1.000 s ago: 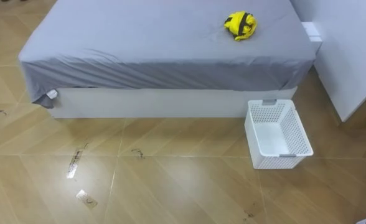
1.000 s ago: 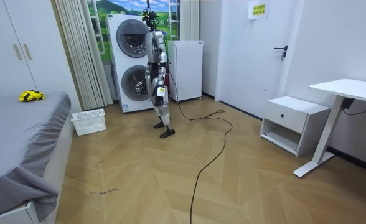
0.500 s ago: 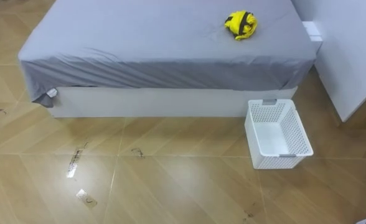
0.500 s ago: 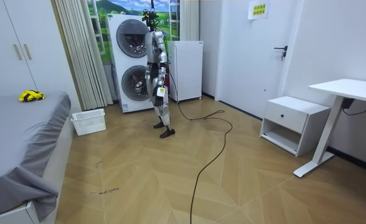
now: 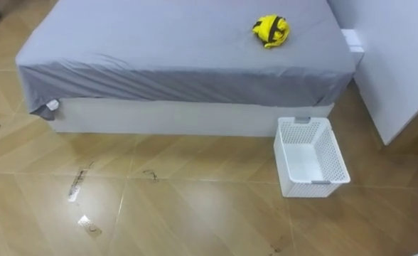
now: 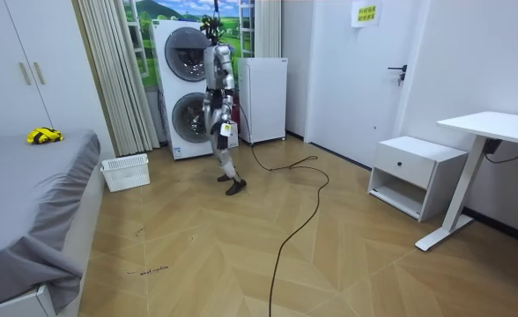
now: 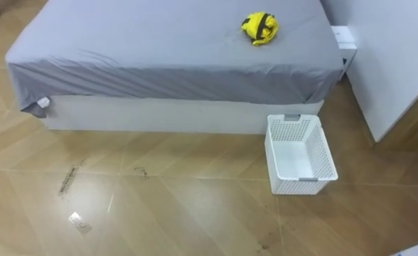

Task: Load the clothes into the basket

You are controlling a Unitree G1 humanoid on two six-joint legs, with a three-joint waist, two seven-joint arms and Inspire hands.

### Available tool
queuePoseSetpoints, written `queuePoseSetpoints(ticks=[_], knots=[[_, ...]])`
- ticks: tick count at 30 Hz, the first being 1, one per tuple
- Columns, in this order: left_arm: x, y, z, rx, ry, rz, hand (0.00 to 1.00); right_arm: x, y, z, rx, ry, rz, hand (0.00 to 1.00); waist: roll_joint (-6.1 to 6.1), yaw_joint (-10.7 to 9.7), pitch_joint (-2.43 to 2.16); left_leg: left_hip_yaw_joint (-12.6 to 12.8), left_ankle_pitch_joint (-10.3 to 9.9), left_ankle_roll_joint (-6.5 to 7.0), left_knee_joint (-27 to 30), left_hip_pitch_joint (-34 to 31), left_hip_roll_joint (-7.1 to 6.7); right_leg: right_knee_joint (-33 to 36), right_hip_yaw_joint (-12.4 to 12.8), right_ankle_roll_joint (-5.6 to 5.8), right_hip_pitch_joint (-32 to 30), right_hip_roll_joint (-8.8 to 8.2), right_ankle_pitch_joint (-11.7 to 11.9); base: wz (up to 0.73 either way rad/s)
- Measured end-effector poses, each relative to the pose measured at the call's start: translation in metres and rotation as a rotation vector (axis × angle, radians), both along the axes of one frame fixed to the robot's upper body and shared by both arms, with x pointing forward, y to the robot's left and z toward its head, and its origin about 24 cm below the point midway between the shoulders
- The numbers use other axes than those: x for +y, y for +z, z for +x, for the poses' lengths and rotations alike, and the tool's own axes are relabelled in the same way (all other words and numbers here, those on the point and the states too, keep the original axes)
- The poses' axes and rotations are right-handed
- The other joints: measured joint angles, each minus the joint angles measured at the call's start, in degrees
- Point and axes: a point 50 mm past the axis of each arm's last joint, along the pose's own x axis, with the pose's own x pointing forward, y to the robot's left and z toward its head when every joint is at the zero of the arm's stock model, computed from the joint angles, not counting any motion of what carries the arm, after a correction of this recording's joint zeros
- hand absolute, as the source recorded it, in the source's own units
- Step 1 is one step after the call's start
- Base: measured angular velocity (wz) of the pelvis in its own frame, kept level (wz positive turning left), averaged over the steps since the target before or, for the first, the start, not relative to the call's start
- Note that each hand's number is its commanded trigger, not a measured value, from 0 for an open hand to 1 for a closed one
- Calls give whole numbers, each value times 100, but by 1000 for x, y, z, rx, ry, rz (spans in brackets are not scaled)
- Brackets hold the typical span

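The yellow clothes (image 5: 271,31) are bundled on the bed (image 5: 159,50), near its far corner, apart from the empty basket (image 5: 312,158) set on the floor (image 5: 195,206) just beside the bed's edge. The hands (image 6: 223,132) are hung at the robot's sides by the washing machines (image 6: 185,88); their state cannot be told. The basket could be kicked on approach, or the bundle only half caught in a long reach

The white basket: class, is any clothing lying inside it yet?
No, the white basket is bare inside, while the yellow garment lies on the grey bed.
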Motion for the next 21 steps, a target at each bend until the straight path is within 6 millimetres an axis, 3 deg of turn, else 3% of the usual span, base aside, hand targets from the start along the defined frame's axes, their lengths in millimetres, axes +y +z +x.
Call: queuePoseSetpoints(ticks=[1, 3, 4, 6, 7, 8, 9, 10, 12, 13, 15, 16, 17, 18, 19, 21], knots=[[-1, 1, 4, -28, 19, -7, 0, -2, 0, 0, 0, -4, -9, 0, -15, 15, -7, 5, -65, 103, -196, -248, -196, 37, -7, -13, 40, -68, -85, 5], [-4, 2, 6, -65, 63, -16, 0, -5, 1, 3, -6, -6, -19, 0, -64, 77, -21, 15, 195, -39, -1340, -851, -597, 107, 38, 29, 46, -226, -265, -15], [-3, 2, 4, -62, 67, -12, 0, -5, 1, 3, -5, -2, -21, 0, -62, 133, -11, 12, 380, -56, -1731, -977, -636, 103, 64, 28, 61, -253, -310, -51], [2, 1, -21, 5, 90, 24, 0, -3, 1, 1, 10, 30, -20, 0, -58, 158, 3, -4, 1195, -13, -2512, -1250, -610, -10, 197, 110, 361, -343, -532, -53], [3, 1, -25, 16, 96, 28, 0, -2, 0, 0, 15, 36, -21, 0, -79, 168, 8, 11, 1396, 12, -2557, -1294, -606, -31, 243, 171, 428, -378, -578, -34], [3, 0, -31, 34, 107, 31, 0, -2, 0, 0, 19, 54, -24, 0, -162, 190, 6, 124, 1804, 167, -2487, -1349, -659, -48, 364, 279, 487, -498, -704, -27], [2, 0, -31, 37, 105, 27, 0, -2, 1, 5, 6, 59, -26, 0, -222, 171, -31, 253, 1900, 377, -2155, -1493, -728, -147, 379, 381, 518, -610, -787, -26], [1, 0, -32, 39, 104, 24, 0, -1, 1, 6, 2, 65, -27, 0, -267, 173, -14, 318, 1688, 410, -1877, -1597, -750, -175, 363, 412, 517, -677, -799, -16], [-2, -1, -24, 18, 89, 7, 0, -2, 3, 16, -39, 77, -39, 0, -280, 157, 24, 398, 1058, 478, -986, -1845, -751, -117, 283, 690, 604, -840, -624, -17], [-1, -1, -23, 15, 88, 6, 0, -2, 3, 17, -46, 83, -41, 0, -276, 192, 24, 428, 891, 506, -769, -1860, -735, 11, 311, 726, 616, -883, -597, -22], [1, 0, -21, 10, 87, 10, 0, 0, 4, 23, -62, 95, -49, 0, -264, 190, 14, 626, 327, 566, -504, -1490, -781, 1336, 225, 863, 337, -1046, -374, -15], [1, 0, -19, 6, 84, 11, 0, -1, 4, 23, -63, 93, -55, 0, -254, 163, 20, 688, 174, 565, -578, -1338, -788, 1799, 161, 867, 206, -1073, -184, 10], [2, 0, -10, -11, 68, 16, 0, -1, 4, 23, -61, 91, -67, 0, -214, 173, 13, 773, 19, 623, -694, -1059, -819, 2689, 112, 815, -99, -1145, 422, 18], [2, 1, 0, -30, 41, 22, 0, -1, 4, 24, -62, 93, -76, 0, -176, 206, -5, 739, -48, 658, -944, -725, -899, 3370, 74, 736, -421, -1197, 1216, 14], [2, 2, 6, -42, 26, 27, 0, -1, 5, 26, -70, 95, -79, 0, -132, 223, -7, 694, -83, 664, -1082, -571, -906, 3619, 29, 661, -590, -1187, 1365, -10], [2, 5, 25, -84, -30, 49, 0, 1, 9, 44, -134, 114, -77, 0, 25, 347, 20, 525, -113, 603, -1613, 35, -838, 4251, -357, 316, -1604, -870, 310, -16]])
